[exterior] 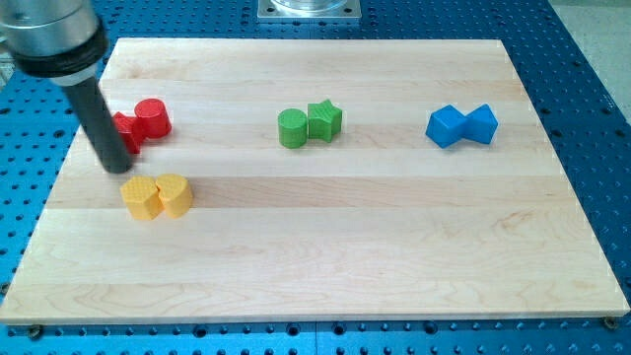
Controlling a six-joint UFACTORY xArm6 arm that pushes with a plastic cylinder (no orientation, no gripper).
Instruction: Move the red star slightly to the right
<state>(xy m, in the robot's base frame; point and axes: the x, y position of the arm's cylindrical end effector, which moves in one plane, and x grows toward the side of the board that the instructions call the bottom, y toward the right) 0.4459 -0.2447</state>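
Note:
The red star (126,132) lies near the board's left edge, partly hidden behind my dark rod. A red cylinder (152,117) touches it on its right. My tip (118,168) rests on the board just below and left of the red star, close to it or touching it. The yellow pair sits right below my tip.
A yellow hexagon-like block (141,197) and a yellow heart-like block (175,194) sit together lower left. A green cylinder (292,128) and green star (324,119) sit at centre top. Two blue blocks (447,125) (482,123) sit at the right. The wooden board (335,256) lies on a blue perforated table.

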